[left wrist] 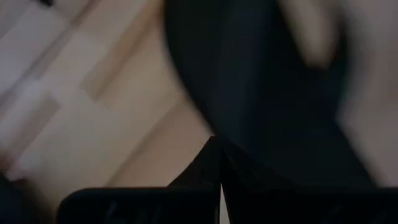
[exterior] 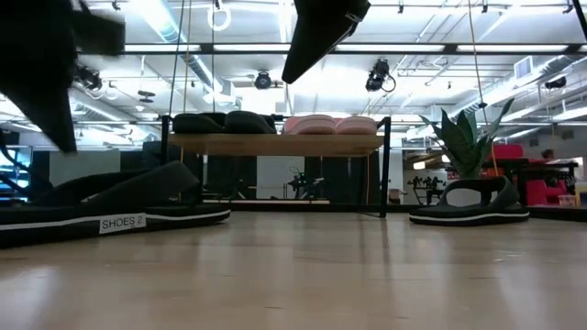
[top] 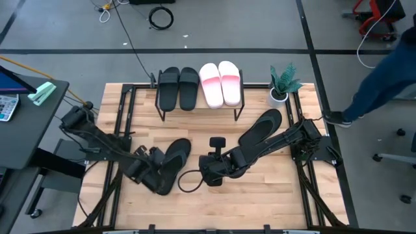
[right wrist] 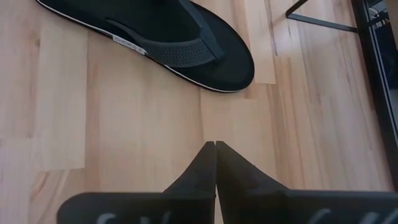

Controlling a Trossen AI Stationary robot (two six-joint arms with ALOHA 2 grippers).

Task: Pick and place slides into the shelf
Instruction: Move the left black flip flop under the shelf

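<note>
Two black slides [top: 179, 88] and two pale pink slides [top: 220, 83] lie side by side on the shelf [top: 198, 107] at the table's far edge. Two more black slides rest sole-down on the tabletop. One is left of centre [top: 175, 159], labelled "SHOES 2" [exterior: 122, 222]. The other is to the right [top: 261, 129], near the plant. My left gripper [left wrist: 217, 152] is shut and hovers close over the left slide's near end [top: 158, 174]. My right gripper [right wrist: 214, 146] is shut above bare wood [top: 207, 170], just right of that slide [right wrist: 180, 37]. My left gripper is shut right over the left black slide [left wrist: 261, 81], coming at it from the table's left side. Its tips do not touch the slide.
A small potted plant [top: 283, 84] stands at the shelf's right end. A dark cable loop [top: 188, 181] lies between the two grippers. The shelf's thin black legs [right wrist: 323, 22] stand beyond the right gripper. A person's leg and shoe [top: 364, 97] show on the floor to the right.
</note>
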